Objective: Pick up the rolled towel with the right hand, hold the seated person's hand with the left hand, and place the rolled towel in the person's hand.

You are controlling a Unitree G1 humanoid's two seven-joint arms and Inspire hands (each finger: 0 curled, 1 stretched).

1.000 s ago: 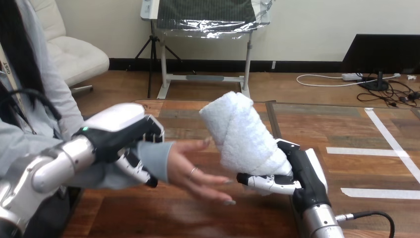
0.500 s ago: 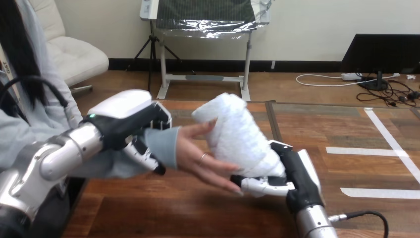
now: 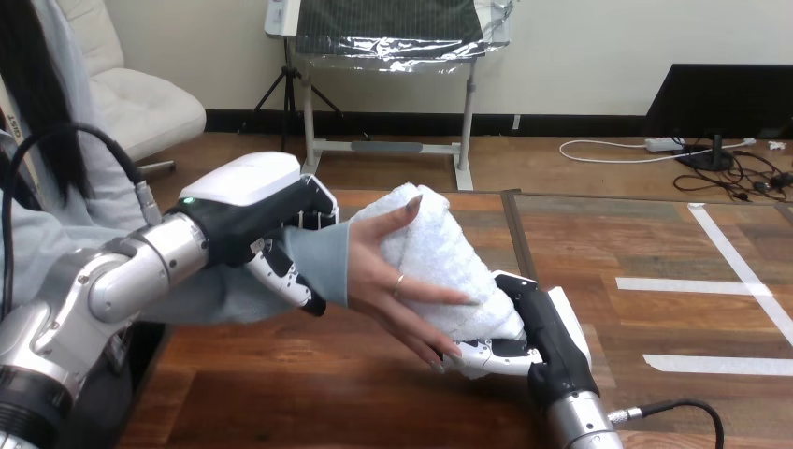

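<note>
The white rolled towel stands tilted above the middle of the table, its lower end in my right hand, whose fingers curl round it from below. The person's hand reaches in from the left and lies flat against the towel's near side, fingers spread over it. My left hand grips the person's wrist at the grey sleeve cuff, fingers curled under it and the white back on top.
The wooden table has bare room at the front. White tape strips mark its right part. The person's sleeve and body fill the left edge.
My right hand held the towel roughly in place as the person's palm came onto it. My left hand moved right with the person's wrist, and their fingers now rest on the towel.
</note>
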